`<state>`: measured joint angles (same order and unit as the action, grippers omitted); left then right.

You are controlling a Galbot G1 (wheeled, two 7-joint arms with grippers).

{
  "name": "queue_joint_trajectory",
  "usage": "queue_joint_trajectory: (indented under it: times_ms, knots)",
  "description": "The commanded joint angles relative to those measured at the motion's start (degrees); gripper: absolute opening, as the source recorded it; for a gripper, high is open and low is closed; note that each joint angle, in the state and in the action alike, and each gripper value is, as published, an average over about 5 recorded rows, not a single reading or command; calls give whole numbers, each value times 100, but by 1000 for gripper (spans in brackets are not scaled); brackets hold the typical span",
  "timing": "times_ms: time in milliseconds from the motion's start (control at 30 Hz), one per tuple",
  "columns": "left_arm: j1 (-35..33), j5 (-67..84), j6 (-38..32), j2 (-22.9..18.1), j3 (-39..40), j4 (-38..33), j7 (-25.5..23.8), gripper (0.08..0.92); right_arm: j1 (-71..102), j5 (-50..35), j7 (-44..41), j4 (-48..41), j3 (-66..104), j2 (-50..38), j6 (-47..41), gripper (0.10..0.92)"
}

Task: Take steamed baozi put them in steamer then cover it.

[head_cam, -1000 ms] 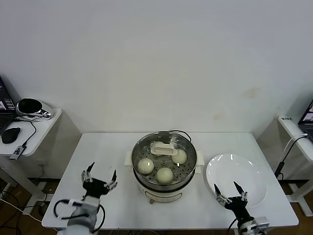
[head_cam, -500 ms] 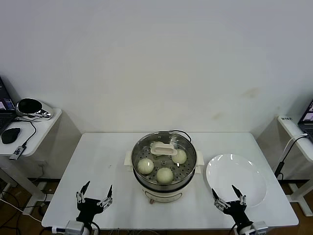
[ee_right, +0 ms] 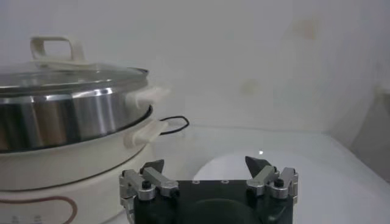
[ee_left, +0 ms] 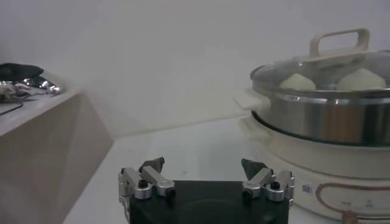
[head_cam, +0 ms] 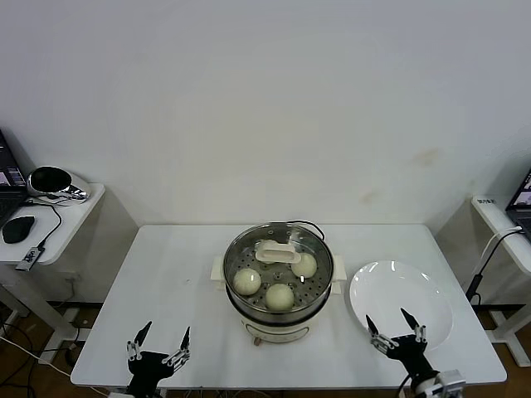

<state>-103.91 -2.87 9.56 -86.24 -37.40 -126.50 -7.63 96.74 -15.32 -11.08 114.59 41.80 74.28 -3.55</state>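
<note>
Baozi (head_cam: 247, 281) sit inside the steamer (head_cam: 279, 317) at the table's centre, under the cover (head_cam: 278, 252). My left gripper (head_cam: 158, 352) hovers at the near table edge, fully spread, empty. My right gripper (head_cam: 397, 333) hovers beside the white plate (head_cam: 423, 290), likewise spread, grasping nothing.

Each arm ends in a two-pronged claw. The left gripper (ee_left: 203, 165) has a flat matte-black body; at either end of it sits a silvery metal bracket fixed with a dark round screw, and from each bracket rises a short dark-grey pointed tip. The right gripper (ee_right: 208, 164) is built the same way, with a row of small pale dots on the black body between its fingers (ee_right: 258, 165). From the head camera both claws show black prongs with silver joints.
</note>
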Motion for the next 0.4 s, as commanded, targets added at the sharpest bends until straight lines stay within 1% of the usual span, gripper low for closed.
queue_joint_trajectory:
  times_ms: [33, 400]
  knots:
    - [-183, 119, -97, -14, -53, -42, -27, 823, 147, 83, -19, 185, 165, -49, -264, 823]
    - [-191, 114, -126, -71, -12, 0, -9, 823, 85, 120, -27, 108, 114, 45, -265, 823]
